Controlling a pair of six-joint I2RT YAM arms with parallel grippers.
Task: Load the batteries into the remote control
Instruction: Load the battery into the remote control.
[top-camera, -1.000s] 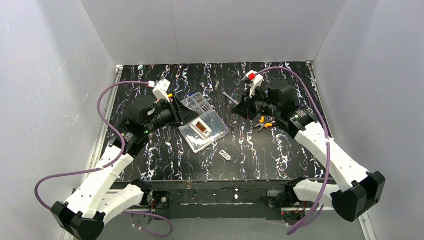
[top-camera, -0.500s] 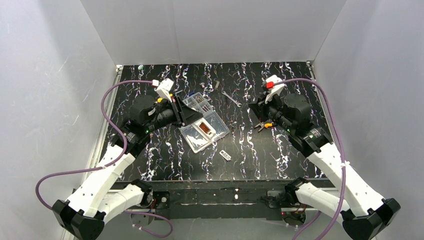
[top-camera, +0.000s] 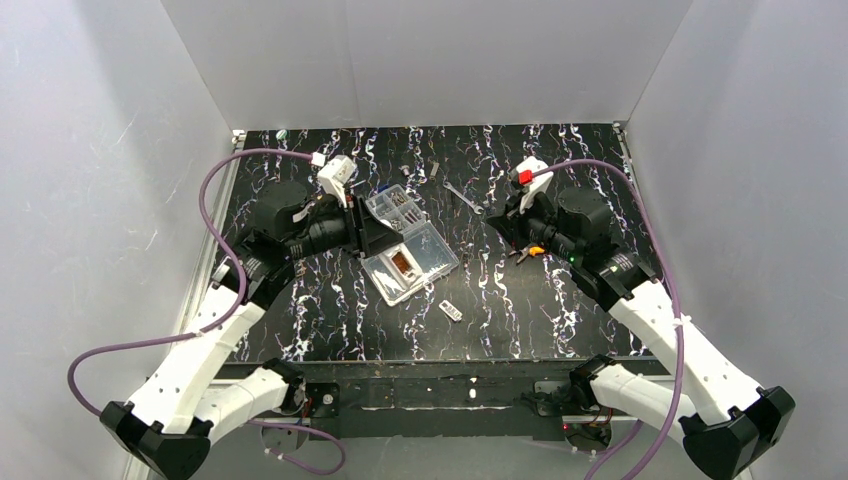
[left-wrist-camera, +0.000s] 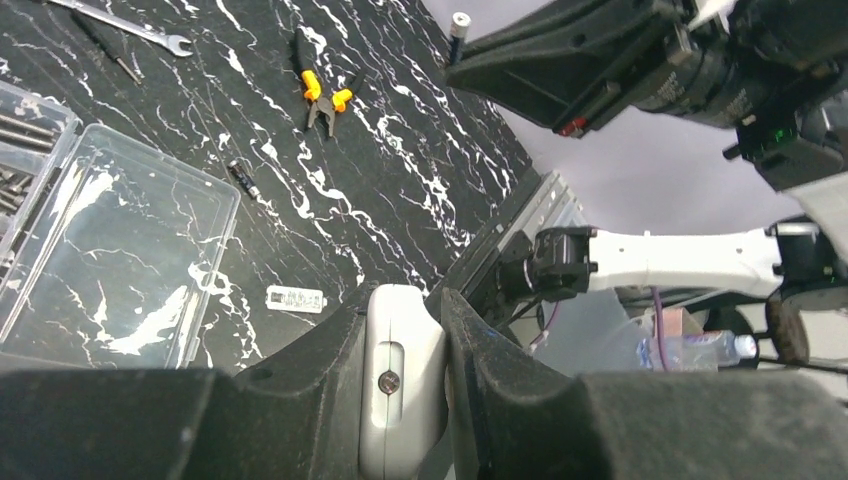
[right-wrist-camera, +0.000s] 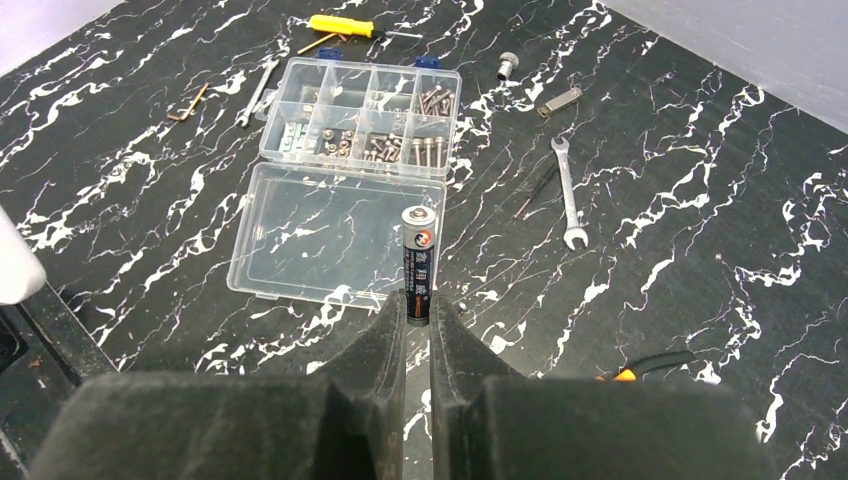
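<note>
My left gripper (left-wrist-camera: 405, 300) is shut on the white remote control (left-wrist-camera: 403, 380), seen end-on between the fingers. In the top view the left gripper (top-camera: 372, 235) holds the remote (top-camera: 400, 262) over the clear lid, its brownish open compartment facing up. My right gripper (right-wrist-camera: 418, 305) is shut on a dark battery (right-wrist-camera: 418, 262) that stands upright out of the fingertips. In the top view the right gripper (top-camera: 502, 222) hovers right of the box, apart from the remote. A second small battery (left-wrist-camera: 240, 180) lies on the table near the lid.
A clear compartment box (top-camera: 395, 206) with screws and its open lid (right-wrist-camera: 335, 235) lie mid-table. A small white flat piece (top-camera: 450, 311) lies in front of it. Orange-handled pliers (top-camera: 528, 250), a wrench (right-wrist-camera: 566, 190) and a yellow screwdriver (right-wrist-camera: 340, 25) lie around.
My right gripper with the battery swung right, away from the box, then came back a little left. My left gripper shifted slightly, still holding the remote.
</note>
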